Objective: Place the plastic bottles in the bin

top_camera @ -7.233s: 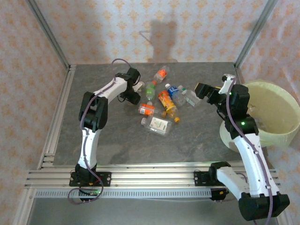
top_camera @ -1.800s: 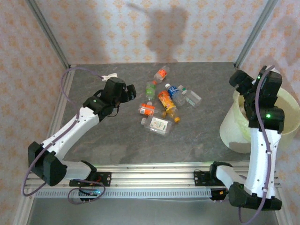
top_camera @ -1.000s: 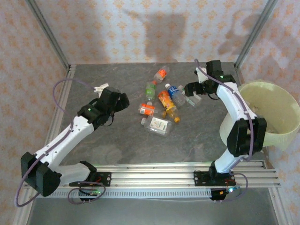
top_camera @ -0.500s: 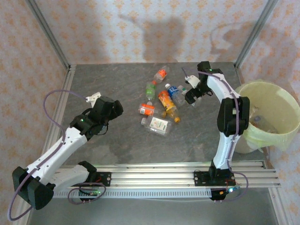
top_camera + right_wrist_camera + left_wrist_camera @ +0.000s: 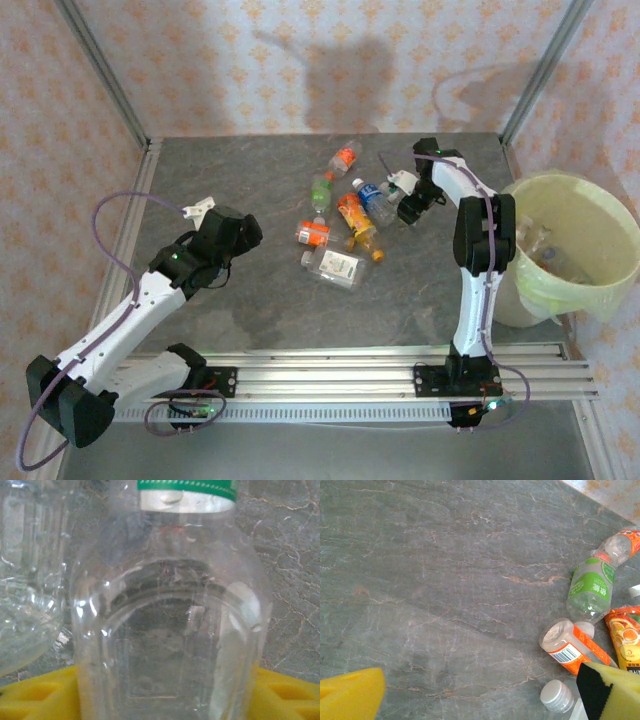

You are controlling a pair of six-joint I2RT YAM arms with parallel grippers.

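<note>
Several plastic bottles [image 5: 340, 215] lie in a cluster at the middle of the table. My right gripper [image 5: 409, 197] reaches into the cluster's right end. In the right wrist view its yellow fingers [image 5: 287, 695] press both sides of a clear bottle [image 5: 170, 620] with a green label band [image 5: 185, 486], which still lies on the table. My left gripper [image 5: 243, 232] hovers open left of the cluster, its yellow fingers [image 5: 350, 697] wide apart over bare table. The pale yellow-green bin [image 5: 520, 300] stands at the right edge with bottles inside [image 5: 545, 252].
In the left wrist view a green-labelled bottle [image 5: 590, 585], an orange-labelled bottle [image 5: 572, 647] and a white cap [image 5: 556, 696] lie to the right. Another clear bottle [image 5: 25, 580] lies against the gripped one. Metal frame posts [image 5: 100, 70] and papered walls enclose the table.
The right arm swung from near the bin onto the right end of the cluster and its jaws narrowed around the clear bottle. The left arm drew back toward the near left, then stayed still.
</note>
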